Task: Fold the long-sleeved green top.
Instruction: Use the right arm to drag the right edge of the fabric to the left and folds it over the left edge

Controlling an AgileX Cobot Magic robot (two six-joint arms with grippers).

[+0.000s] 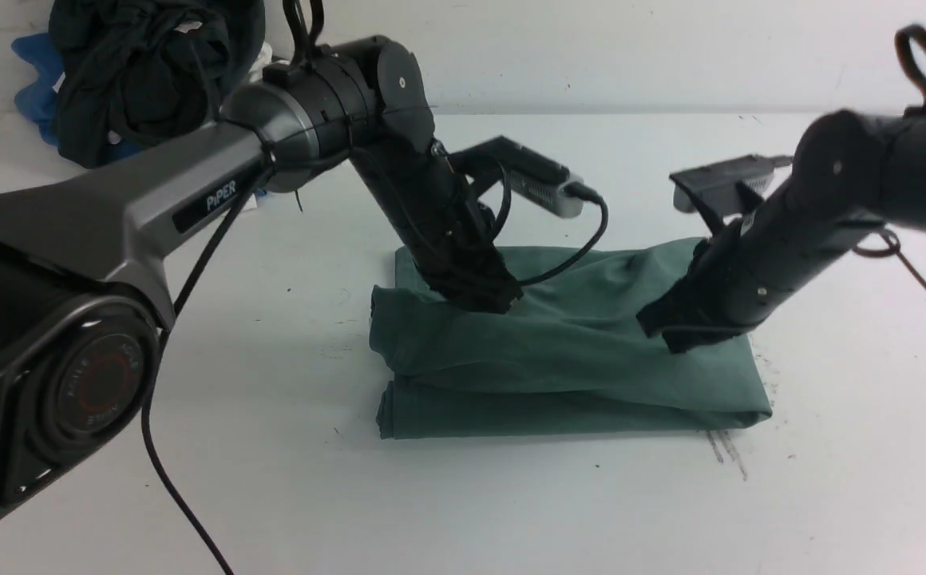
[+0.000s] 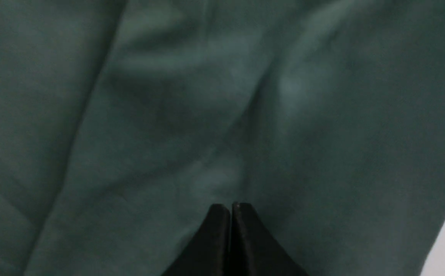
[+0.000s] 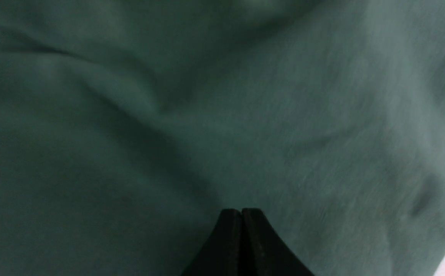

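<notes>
From my station I see the green long-sleeved top (image 1: 567, 351) lying on the white table (image 1: 287, 495) near the middle of the front view, already gathered into a thick rectangular bundle with stacked layers showing along its near edge. No sleeves trail out loose, so I judge the sleeve folds and at least one body fold to be done. The upper surface is rumpled, with ridges running across it, and the near-left corner bulges a little.

My left gripper (image 1: 503, 303) hovers above the far-left part of the bundle, and my right gripper (image 1: 670, 339) hovers above its right side. In the left wrist view the left gripper (image 2: 231, 209) has its fingertips pressed together with only a hairline seam between them, and cloth fills the picture beyond. The right gripper (image 3: 241, 212) looks the same in its own wrist view. I see no fabric caught between either pair of tips, so I read both as closed on nothing, moving above the cloth rather than pinching.

What is left, as I judge it, is small: flatten the wrinkles, square the edges, perhaps one more fold if a tighter packet is wanted. A dark clothes pile (image 1: 144, 72) sits at the far-left corner, well apart.
</notes>
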